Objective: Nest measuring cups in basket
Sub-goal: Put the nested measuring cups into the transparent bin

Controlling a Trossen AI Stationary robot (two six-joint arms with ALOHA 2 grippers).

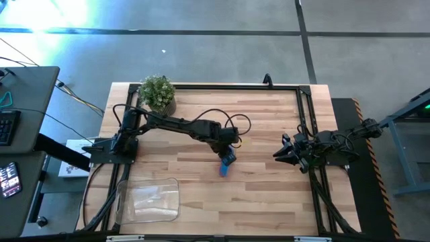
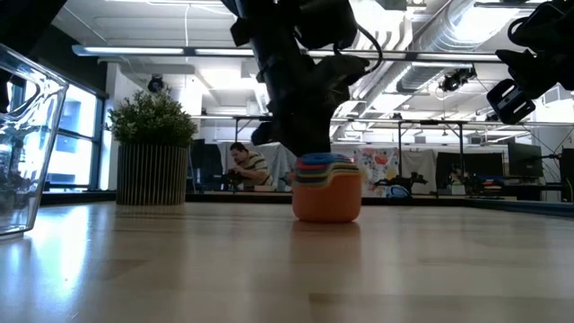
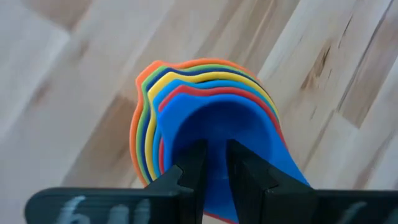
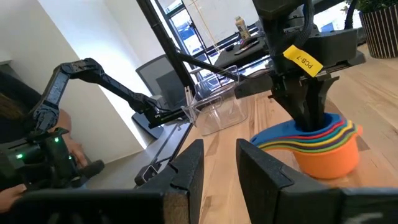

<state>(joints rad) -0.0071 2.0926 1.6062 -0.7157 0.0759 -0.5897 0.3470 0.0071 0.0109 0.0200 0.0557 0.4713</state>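
Your left gripper (image 3: 214,177) is at the bowl end of the measuring cups (image 2: 327,190), its two dark fingers (image 3: 189,171) at the blue bowl of the innermost cup. The cups sit nested in one stack, orange outermost, then green, yellow, red and blue inside, and the stack rests on the table (image 1: 269,181) right under that gripper, near the table's middle. The basket (image 1: 149,199) stands well apart from the gripper, back toward the left arm's base at the table's near left corner; it is clear plastic and you can see nothing inside it. Your right gripper (image 4: 217,165) waits off to the far side of the stack from the basket, lifted off the wood near the right edge, pointing at the cups with its fingers a little apart and nothing between them. The surface is pale butcher-block wood framed by a black rail. A small potted plant (image 1: 158,94) stands beyond the left arm's base at the far left corner. Past the table the room is an open workshop with ceiling ducts, desks and monitors, and a person (image 2: 244,168) is seated behind the plant. A yellow tag (image 4: 301,60) on the left wrist reads "PCB-7".
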